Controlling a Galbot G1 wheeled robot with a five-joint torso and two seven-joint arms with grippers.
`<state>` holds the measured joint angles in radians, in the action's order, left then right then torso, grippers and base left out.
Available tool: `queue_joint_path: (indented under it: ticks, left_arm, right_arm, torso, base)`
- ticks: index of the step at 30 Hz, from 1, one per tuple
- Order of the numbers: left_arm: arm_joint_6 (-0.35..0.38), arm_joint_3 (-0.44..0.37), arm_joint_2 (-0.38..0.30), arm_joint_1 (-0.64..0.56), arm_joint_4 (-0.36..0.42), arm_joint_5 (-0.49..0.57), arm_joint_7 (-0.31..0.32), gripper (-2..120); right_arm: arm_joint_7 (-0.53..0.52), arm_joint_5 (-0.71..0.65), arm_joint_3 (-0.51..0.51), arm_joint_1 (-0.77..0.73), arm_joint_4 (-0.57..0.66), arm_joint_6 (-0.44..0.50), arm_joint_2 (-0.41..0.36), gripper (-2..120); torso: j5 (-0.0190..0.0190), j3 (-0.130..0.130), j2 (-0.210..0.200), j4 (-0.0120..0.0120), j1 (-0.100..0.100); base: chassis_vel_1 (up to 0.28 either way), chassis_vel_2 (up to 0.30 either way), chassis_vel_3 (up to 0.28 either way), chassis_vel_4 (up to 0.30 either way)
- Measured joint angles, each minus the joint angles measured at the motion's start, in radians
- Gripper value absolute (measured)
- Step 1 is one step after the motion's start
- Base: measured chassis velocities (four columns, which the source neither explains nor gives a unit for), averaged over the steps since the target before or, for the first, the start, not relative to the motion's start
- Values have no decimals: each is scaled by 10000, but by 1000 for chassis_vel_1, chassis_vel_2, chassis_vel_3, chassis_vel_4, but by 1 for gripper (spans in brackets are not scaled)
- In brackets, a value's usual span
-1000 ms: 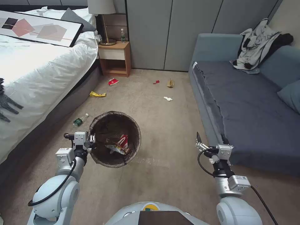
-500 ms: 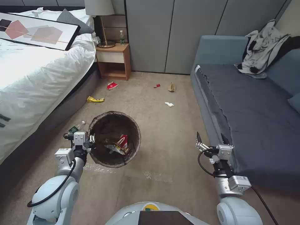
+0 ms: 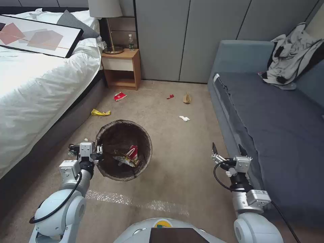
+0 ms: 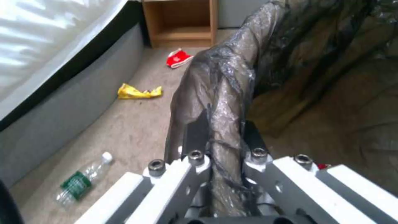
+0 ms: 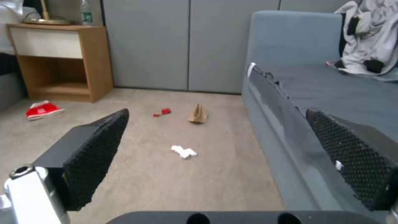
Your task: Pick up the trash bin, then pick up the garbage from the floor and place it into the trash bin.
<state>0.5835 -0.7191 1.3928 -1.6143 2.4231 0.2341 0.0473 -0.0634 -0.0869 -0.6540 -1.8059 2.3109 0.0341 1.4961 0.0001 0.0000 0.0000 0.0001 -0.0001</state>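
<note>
Left gripper (image 3: 100,149), at the end of the left arm raised ahead of the robot's left shoulder, is clamped on the bag-covered rim of the trash bin (image 3: 123,150), one finger (image 4: 196,132) outside the rim and the other inside it. The bin hangs clear of the carpet with its mouth tipped toward the head camera; inside lie a red-and-white packet (image 3: 133,151) and a crumpled yellow-brown wrapper (image 3: 126,161). Right gripper (image 3: 226,149) is held forward at a similar height, just beside the front edge of the sofa (image 3: 270,118), its jaws spread wide and holding nothing. On the floor beyond the bin: a yellow wrapper (image 3: 100,112) near the bed (image 3: 40,84), a red packet (image 3: 120,96) in front of the nightstand (image 3: 121,67), a small red scrap (image 3: 170,97), a brown paper bag (image 3: 186,98) just beside it, and a white tissue (image 3: 184,118) nearer the robot. A clear water bottle (image 4: 83,180) lies by the bed base, close to the left gripper.
</note>
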Motion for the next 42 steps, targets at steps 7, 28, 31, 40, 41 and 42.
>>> queue_joint_path:
  ticks: [7, 28, 31, 40, 41, 42]
  left_arm:
    - [0, 11, 12, -44, 21, -2, -1, 3]
    - [-2, 35, 83, -116, 49, -104, 1, 3]
    - [-2, 36, 89, -116, 50, -108, 0, 3]
    - [-2, 11, 91, -123, 51, -119, 5, 3]
    - [-2, 9, 89, -122, 50, -119, 6, 3]
    - [-2, 9, 87, -121, 51, -119, 4, 3]
  right_arm:
    - [0, -6, 21, -12, 0, 6, -12, 100]
    - [25, -106, -1, 11, -56, 7, -131, 100]
    - [26, -116, -5, 13, -68, 7, -133, 100]
    - [44, -123, -68, -26, -100, 90, -105, 100]
    - [46, -126, -78, -34, -103, 101, -102, 100]
    - [48, -129, -91, -44, -106, 117, -96, 100]
  torso:
    - [-1, 0, 0, -2, 0]
    - [-1, 0, 0, 0, 1]
    - [-1, 0, 0, -2, 1]
    - [-1, 0, 0, 0, 1]
    - [-1, 0, 0, 0, 1]
    - [1, 0, 0, -1, 1]
  base:
    - [-151, 144, 143, -159]
    - [-153, 150, 148, -144]
    - [-152, 133, 160, -135]
    - [-149, 156, 152, -151]
    - [-156, 143, 162, -143]
    - [-144, 143, 130, -148]
